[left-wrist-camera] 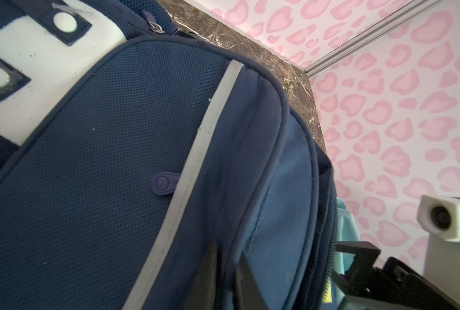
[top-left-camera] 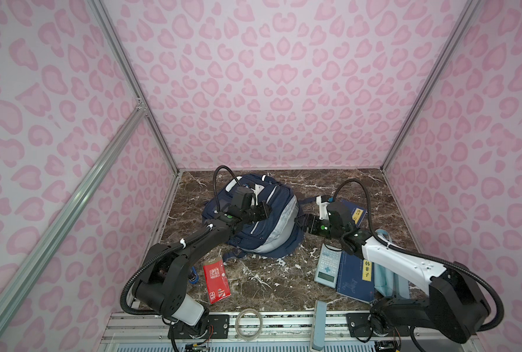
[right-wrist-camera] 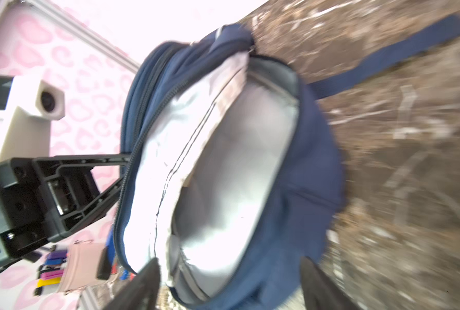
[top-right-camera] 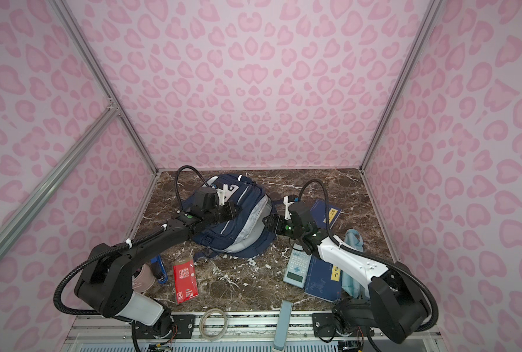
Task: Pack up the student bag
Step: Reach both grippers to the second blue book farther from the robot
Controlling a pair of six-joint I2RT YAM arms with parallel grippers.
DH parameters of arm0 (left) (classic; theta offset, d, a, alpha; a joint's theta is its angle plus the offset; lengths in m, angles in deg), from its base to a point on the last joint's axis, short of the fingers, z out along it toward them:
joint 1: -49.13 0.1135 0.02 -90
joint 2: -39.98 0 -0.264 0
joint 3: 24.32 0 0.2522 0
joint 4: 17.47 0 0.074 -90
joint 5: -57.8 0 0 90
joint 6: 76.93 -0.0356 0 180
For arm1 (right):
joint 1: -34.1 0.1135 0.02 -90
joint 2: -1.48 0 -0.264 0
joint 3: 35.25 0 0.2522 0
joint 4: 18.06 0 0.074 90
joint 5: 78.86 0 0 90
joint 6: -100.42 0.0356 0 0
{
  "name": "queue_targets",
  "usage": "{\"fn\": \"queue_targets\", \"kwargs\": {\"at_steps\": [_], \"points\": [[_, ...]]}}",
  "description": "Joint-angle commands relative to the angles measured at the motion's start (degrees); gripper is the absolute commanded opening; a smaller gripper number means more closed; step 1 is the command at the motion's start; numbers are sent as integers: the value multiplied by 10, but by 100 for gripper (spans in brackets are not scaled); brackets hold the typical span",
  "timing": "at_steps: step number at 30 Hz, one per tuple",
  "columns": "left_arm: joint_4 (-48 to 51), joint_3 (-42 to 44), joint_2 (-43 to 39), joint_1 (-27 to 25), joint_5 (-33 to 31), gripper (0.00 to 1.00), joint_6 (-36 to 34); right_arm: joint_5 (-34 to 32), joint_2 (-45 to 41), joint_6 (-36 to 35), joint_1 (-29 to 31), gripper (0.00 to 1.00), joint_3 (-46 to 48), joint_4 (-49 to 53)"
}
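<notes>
The student bag [top-left-camera: 271, 234] [top-right-camera: 241, 234], navy with white stripes, lies at the back middle of the marble table, its main zip open onto pale grey lining [right-wrist-camera: 236, 161]. My left gripper [top-left-camera: 267, 211] [left-wrist-camera: 227, 271] reaches over the bag from the left. Its jaws stand close together on a fold of navy fabric at the zip edge. My right gripper [top-left-camera: 299, 224] [right-wrist-camera: 230, 281] is at the bag's right side, open wide. Its blurred fingers straddle the near rim of the opening without gripping it.
A red booklet [top-left-camera: 216, 279] lies front left, with a blue item [top-left-camera: 194, 277] and a pink cup [top-right-camera: 145, 277] under the left arm. A calculator [top-left-camera: 326, 265], a dark-blue book [top-left-camera: 357, 277] and pale blue pouches [top-left-camera: 387, 280] lie front right. Another blue book [top-left-camera: 354, 213] lies behind the right wrist.
</notes>
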Motion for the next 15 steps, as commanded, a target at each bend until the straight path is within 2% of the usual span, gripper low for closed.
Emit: {"fn": "queue_targets", "kwargs": {"at_steps": [1,3,5,6,9,11,14,15], "points": [[-5,-10,-7,-18,-54,38,-6,-54,-39,-45,-30,98,7,92],[15,-29,-6,-42,-92,72,-20,-79,-60,-55,-73,98,7,123],[24,-55,4,-70,-105,89,-40,-86,-69,-76,-127,98,4,152],[18,-67,13,-86,-101,93,-47,-86,-69,-86,-159,98,3,165],[-35,-100,56,-114,-33,95,-44,-24,-44,-116,-255,98,-4,183],[-35,-148,103,-131,3,94,-47,-9,-20,-121,-296,98,-6,180],[-22,-221,174,-152,16,94,-51,7,28,-138,-346,97,-25,185],[-18,-241,199,-160,23,93,-54,-8,46,-137,-356,96,-36,196]]}}
